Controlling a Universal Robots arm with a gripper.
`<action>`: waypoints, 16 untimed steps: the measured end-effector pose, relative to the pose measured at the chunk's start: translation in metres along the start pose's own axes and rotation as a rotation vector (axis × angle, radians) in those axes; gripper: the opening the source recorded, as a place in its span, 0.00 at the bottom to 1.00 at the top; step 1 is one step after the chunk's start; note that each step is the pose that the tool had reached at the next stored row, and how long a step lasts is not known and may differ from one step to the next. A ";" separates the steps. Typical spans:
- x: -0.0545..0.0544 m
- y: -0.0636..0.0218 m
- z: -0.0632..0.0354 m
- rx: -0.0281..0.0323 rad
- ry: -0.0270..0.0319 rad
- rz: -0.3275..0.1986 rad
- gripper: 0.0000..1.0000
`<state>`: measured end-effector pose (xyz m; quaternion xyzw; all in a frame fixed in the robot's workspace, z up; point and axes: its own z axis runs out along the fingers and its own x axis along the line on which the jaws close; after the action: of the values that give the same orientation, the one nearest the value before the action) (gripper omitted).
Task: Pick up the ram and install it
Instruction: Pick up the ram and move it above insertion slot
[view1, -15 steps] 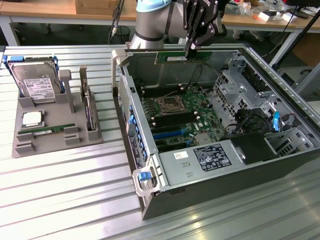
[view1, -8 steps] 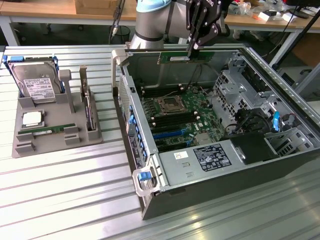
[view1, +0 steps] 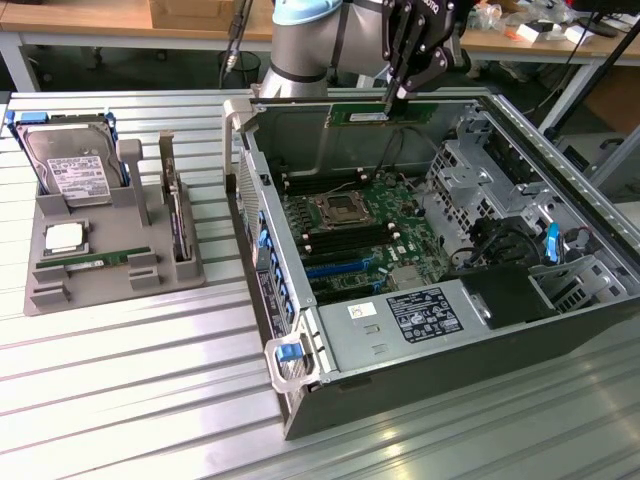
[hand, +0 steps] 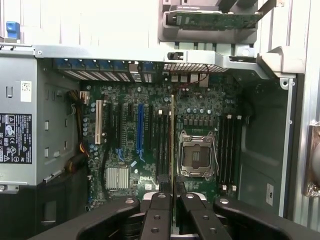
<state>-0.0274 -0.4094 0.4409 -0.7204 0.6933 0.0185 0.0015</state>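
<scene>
Overhead, the one black two-fingered gripper (view1: 398, 96) is pinched nearly closed on the ram (view1: 362, 117), a long, thin green circuit-board stick with a white label. It grips the stick by its upper long edge. In the exterior view the stick hangs level at about rim height over the far side of the open grey metal computer case (view1: 300, 330), well above the large green motherboard (view1: 350, 235) on the case floor.

From the wrist view the gripper (hand: 172, 197) has both fingers (hand: 159, 207) pressed against the ram (hand: 172, 145). The stick is seen edge-on as one narrow line running parallel to the black memory slots (hand: 161, 145). Two banks of these slots flank the single silver square processor socket (hand: 195, 152), and the stick lines up over the bank just beside it.

On the exterior view's left sits one grey moulded parts tray (view1: 45, 295) holding four items:
- one silver hard drive (view1: 65, 165), standing tilted
- one square silver processor chip (view1: 65, 237)
- one second green memory stick (view1: 85, 262), lying flat
- one upright expansion card (view1: 178, 215)
</scene>
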 end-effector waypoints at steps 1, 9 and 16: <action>0.000 -0.0015 0.0000 0.0000 0.0001 0.000 0.13; 0.000 -0.0098 -0.0002 0.0000 0.0003 0.000 0.13; 0.001 -0.0176 -0.0004 0.0000 0.0004 0.000 0.13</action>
<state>-0.0098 -0.4094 0.4409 -0.7204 0.6933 0.0184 0.0013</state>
